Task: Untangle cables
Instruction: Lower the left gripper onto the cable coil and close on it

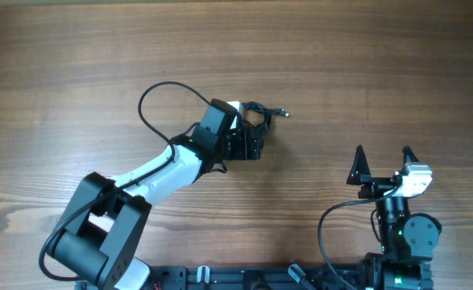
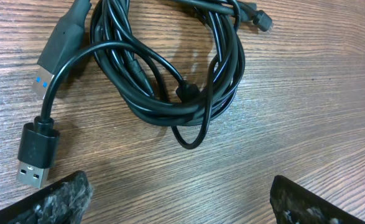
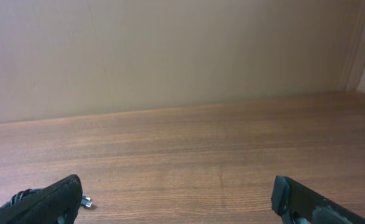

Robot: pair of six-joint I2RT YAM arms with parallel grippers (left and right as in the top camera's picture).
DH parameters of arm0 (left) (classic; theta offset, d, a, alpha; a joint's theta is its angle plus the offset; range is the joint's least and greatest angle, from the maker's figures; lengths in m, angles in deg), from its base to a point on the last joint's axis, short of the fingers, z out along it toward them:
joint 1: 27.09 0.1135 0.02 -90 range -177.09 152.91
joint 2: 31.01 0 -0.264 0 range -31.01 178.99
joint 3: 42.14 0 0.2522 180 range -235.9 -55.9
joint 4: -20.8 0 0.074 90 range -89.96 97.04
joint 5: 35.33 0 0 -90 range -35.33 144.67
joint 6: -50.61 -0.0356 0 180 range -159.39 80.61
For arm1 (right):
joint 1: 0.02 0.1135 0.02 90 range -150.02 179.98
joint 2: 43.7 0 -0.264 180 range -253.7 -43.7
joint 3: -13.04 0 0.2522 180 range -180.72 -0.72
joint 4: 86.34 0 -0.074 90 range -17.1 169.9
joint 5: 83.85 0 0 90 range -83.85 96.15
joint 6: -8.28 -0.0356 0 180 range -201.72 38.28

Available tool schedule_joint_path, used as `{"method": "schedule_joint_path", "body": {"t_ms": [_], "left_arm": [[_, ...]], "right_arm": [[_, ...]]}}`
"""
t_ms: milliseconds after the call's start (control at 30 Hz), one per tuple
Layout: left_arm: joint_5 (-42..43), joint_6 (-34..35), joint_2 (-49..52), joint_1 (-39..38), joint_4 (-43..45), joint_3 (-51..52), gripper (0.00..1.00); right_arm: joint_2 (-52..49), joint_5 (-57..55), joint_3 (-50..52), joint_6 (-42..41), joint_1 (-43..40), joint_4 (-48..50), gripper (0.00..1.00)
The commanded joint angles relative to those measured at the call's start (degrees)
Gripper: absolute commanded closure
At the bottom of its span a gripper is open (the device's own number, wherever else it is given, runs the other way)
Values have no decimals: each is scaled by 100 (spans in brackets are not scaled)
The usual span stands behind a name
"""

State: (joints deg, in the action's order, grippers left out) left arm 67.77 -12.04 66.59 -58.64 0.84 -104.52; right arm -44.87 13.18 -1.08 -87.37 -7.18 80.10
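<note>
Since the left jaws stand released and wide, with nothing between them, the cables (image 2: 170, 74) lie free on the tabletop (image 2: 306, 112) just ahead of the fingertips (image 2: 51, 199), a placing that reads as a survey of the knot before any strand is chosen. Item: one bundle of thin black cords, coiled in several overlapping loops, roughly oval, flat on the wood. One small loop hangs out of the coil toward the jaws, and one strand arcs across the coil from its edge to its middle. Fittings: a black USB-A plug (image 2: 36, 152) with silvery shell lies nearest the jaws, close by one fingertip, apparently not touching it. A grey USB plug (image 2: 61, 46) with blue insert lies farther off beside the coil. A small dark plug end (image 2: 263, 22) sits at the far side of the bundle. Condition: loops interlaced, not yet separated; the plugs on the near side look the readiest handles, as a judgement. Overhead, the left arm (image 1: 163, 165) reaches out to the bundle, its head covering part of it. Right jaws: likewise released, spread wide and empty, well apart from the bundle and near that arm's own base, presumably standing clear for when a second hold is wanted. From that wrist only a sliver of cord and a silvery plug tip (image 3: 86, 201) show, off to the left of the jaws.
</note>
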Motion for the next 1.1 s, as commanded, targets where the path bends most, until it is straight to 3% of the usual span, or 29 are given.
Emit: {"method": "schedule_joint_path", "body": {"t_ms": [0,700,867,1067], "left_arm": [[-79,35,66,-11,-24,-90,4],[-98,33,22,-7,-31,-595,0],[-531,83,76,-13,199,-610,15],[-529,195,505,-13,1058,-610,21]], "right_arm": [[15,4,7,105,22,20,0],[15,4,7,103,22,20,0],[15,4,7,103,22,20,0],[15,4,7,103,22,20,0]]}}
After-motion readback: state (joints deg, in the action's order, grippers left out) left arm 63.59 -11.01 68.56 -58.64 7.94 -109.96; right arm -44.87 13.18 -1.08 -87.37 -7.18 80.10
